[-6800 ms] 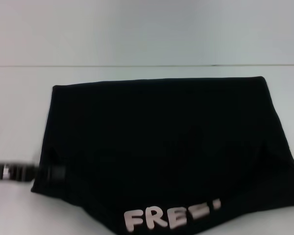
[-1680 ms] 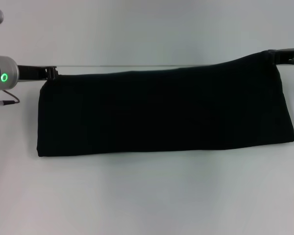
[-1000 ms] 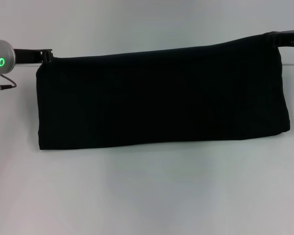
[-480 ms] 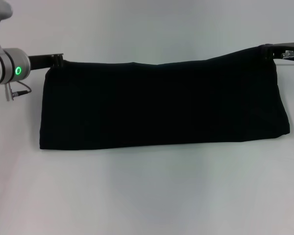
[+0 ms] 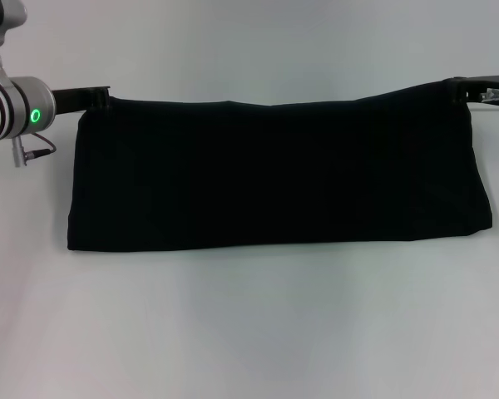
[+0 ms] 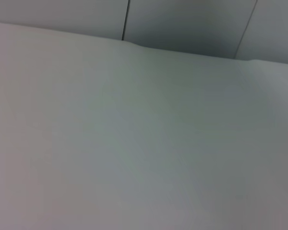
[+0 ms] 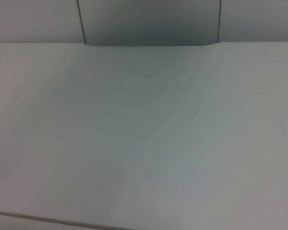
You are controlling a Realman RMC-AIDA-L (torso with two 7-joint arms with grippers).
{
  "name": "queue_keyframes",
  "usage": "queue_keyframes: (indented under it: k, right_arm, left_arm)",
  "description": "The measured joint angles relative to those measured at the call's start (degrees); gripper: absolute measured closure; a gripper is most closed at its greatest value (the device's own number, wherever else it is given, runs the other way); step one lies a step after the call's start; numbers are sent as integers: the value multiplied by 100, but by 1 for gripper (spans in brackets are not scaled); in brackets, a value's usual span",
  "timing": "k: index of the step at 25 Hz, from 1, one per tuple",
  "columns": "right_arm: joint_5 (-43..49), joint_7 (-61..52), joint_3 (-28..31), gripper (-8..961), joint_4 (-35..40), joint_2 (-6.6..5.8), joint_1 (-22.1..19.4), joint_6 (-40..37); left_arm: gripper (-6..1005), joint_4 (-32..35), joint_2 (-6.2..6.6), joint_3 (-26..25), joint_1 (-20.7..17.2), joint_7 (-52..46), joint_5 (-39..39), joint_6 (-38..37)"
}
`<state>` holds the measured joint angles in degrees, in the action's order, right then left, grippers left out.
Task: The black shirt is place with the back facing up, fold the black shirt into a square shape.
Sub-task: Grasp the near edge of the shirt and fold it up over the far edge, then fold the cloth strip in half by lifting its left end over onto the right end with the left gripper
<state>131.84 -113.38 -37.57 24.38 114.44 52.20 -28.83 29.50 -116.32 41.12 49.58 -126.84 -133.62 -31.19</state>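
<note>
The black shirt (image 5: 274, 174) lies as a wide folded band across the white table (image 5: 249, 332) in the head view; no lettering shows. My left gripper (image 5: 100, 98) is at the shirt's far left corner, touching the cloth edge. My right gripper (image 5: 459, 87) is at the shirt's far right corner, which sits slightly raised. Both wrist views show only bare table, no shirt and no fingers.
The table's far edge and a grey wall behind it show in the left wrist view (image 6: 182, 48) and the right wrist view (image 7: 149, 44). The silver left arm with a green light (image 5: 17, 112) hangs over the table's left side.
The lettered near part was folded away, leaving a narrower band. Over the last second both far corners were held at a steady height and the left arm moved a little inward; the shirt has hardly moved lately.
</note>
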Motion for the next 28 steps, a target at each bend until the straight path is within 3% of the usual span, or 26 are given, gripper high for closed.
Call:
queue_keyframes:
  k: [13,16,22,28]
  right_arm:
    - [9,-42,1,926,-4,68,3,32]
    - [13,-38,-2,918,27,96,-18,129]
    - [10,-125,35,703,63,61,-82,101]
    - [3,-444,54,432,490,-91,-391,-1291]
  left_arm:
    - [978,-212,-29,21,64,163,4,383]
    - [781,-245,-42,21,66,176,-1,476]
    - [650,-157,-39,-92,-134,30,52,415]
    - [494,706,-78,-181,-696,-174,315,-1557]
